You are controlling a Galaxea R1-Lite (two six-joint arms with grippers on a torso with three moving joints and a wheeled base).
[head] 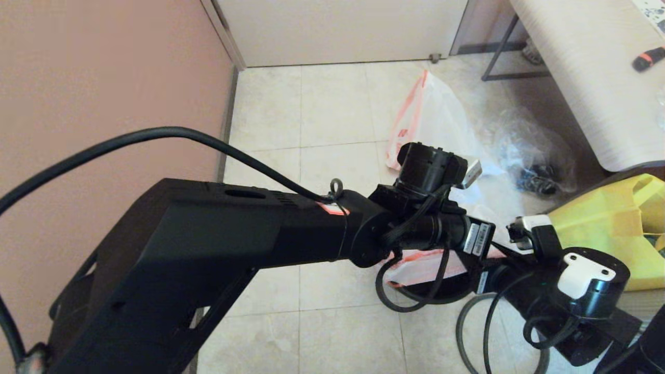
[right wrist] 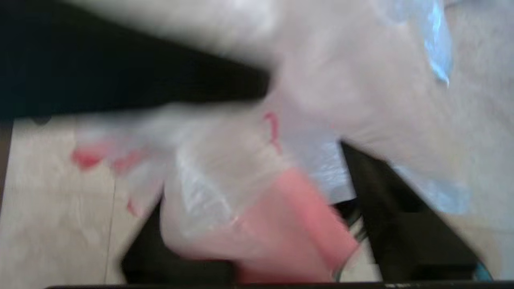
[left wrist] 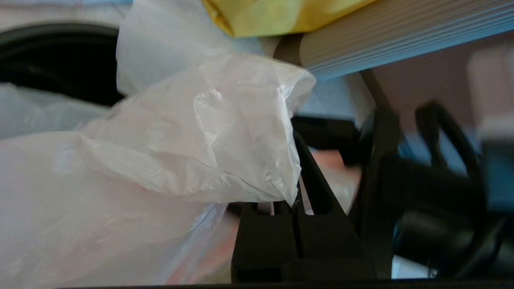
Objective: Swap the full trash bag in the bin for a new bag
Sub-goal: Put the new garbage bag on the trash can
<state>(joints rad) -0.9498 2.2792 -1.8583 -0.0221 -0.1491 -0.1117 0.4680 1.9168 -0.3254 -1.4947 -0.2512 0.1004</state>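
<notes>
The new bag (head: 422,266), thin white plastic with a pink-red band, hangs under my two wrists low in the middle of the head view. My left gripper (left wrist: 296,189) is shut, pinching a fold of this bag (left wrist: 209,132) at its tips. My right gripper (right wrist: 261,224) stands open, its fingers wide apart, with the bag's pink band (right wrist: 297,224) bunched between them. Part of the bin's black rim (left wrist: 52,56) curves behind the plastic. The full trash bag (head: 431,117), white with a red-orange band, sits on the floor farther back.
A clear bag with dark items (head: 535,158) lies right of the full bag. A yellow tote (head: 608,228) stands at the right beside my right arm. A pale table (head: 587,72) fills the back right, and a pink wall (head: 104,78) runs along the left.
</notes>
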